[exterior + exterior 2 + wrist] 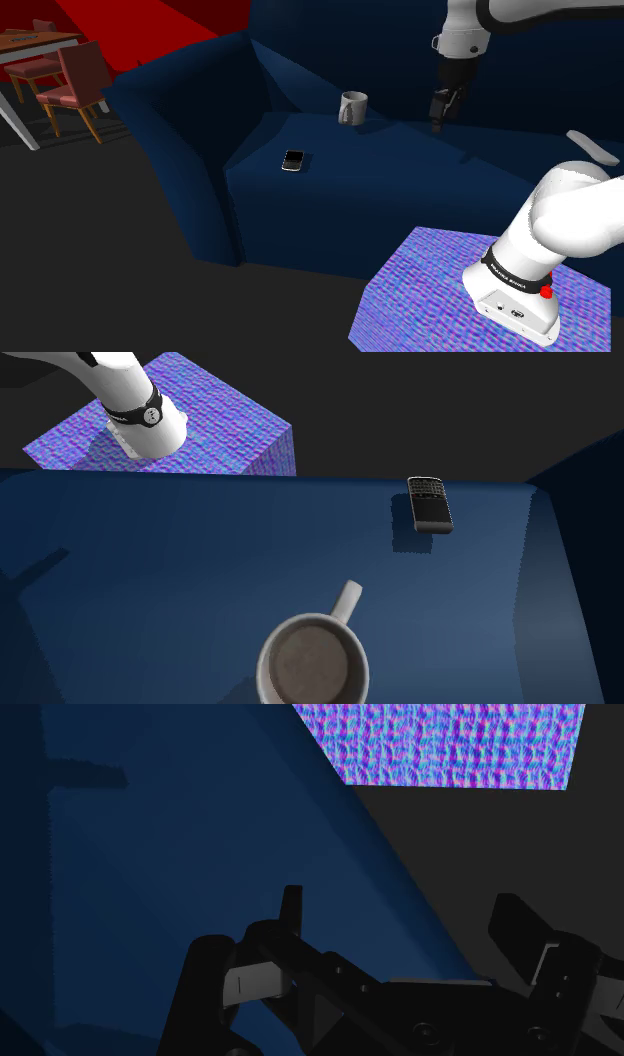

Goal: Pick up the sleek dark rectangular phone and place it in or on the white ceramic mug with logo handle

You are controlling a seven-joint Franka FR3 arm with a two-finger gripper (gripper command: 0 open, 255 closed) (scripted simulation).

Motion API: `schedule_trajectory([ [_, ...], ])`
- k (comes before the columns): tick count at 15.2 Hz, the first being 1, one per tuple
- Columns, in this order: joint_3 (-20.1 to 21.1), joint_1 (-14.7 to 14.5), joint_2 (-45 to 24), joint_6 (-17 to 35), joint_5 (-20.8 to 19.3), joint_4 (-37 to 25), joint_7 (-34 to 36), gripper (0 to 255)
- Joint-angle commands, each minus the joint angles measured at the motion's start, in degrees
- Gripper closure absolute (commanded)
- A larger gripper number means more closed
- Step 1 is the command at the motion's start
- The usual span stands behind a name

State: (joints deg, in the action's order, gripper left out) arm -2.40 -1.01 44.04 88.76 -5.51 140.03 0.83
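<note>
Aloft over the dark blue sofa (400, 190), the black gripper (438, 125) hangs with its fingers (291, 904) spread apart and nothing between them. The dark keypad phone (293, 160) lies flat on the seat cushion near its front edge, well apart from the greyish-white mug (352, 106), which stands upright by the backrest. The gripper is toward the shoulder view's right of the mug. The arm rises from a purple-blue patterned stand (420, 270).

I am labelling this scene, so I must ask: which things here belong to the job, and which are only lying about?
Belong to the job: dark phone, white mug, gripper, open.

Only lying about: blue sofa, red chairs, table, patterned stand, flat grey object on the sofa seat.
</note>
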Motion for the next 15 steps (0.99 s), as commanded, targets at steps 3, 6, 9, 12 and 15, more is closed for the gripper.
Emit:
schedule_trajectory([
  [3,1.9,-0.1,-2.3,3.3,1.8,0.5,4.0,0],
  [6,4.6,-0.3,-6.3,8.3,4.0,0.6,9.9,0],
  [9,7.1,-0.3,-11.1,13.3,5.7,-0.2,15.7,0],
  [12,9.6,-0.1,-16.5,18.0,6.8,-1.9,21.3,0],
  [15,11.8,0.2,-22.3,22.4,7.2,-4.4,26.9,0],
])
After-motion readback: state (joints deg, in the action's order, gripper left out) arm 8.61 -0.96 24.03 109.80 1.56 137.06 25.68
